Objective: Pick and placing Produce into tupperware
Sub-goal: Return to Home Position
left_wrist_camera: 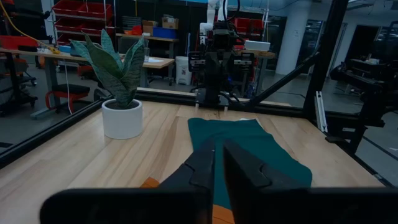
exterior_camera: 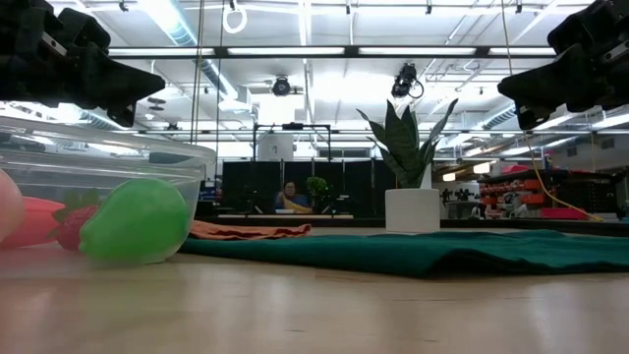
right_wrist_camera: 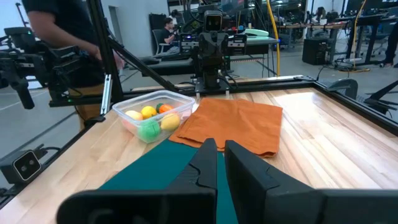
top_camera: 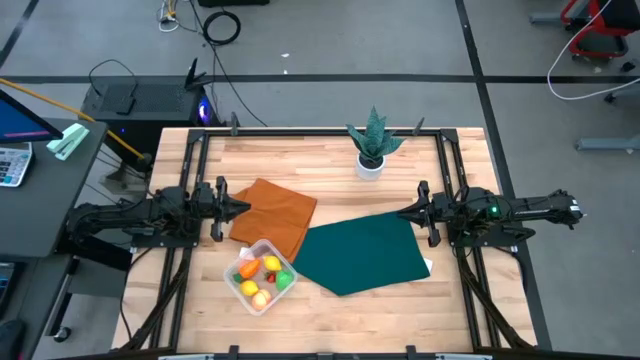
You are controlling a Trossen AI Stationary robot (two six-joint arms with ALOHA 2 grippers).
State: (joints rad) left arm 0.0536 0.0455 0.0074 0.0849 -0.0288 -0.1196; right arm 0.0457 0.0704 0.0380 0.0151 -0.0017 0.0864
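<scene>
High view: produce (top_camera: pixel 262 272) lies inside the tub (top_camera: pixel 243 256). The left gripper (top_camera: pixel 247 208) hovers near the tub, the right gripper (top_camera: pixel 400 212) well apart from it; fingers narrow, empty. Homing seems done; nothing appears left.

My wooden table (top_camera: pixel 300 160) carries four things, placed here from its middle as seen from above. The potted plant (top_camera: pixel 370 160) stands at 1 o'clock. The orange cloth (top_camera: pixel 275 212) lies at 10 o'clock, its edge touching the green cloth (top_camera: pixel 365 255) at 4 o'clock. The tupperware (top_camera: pixel 242 294) sits at 8 o'clock, just beside the orange cloth.
</scene>
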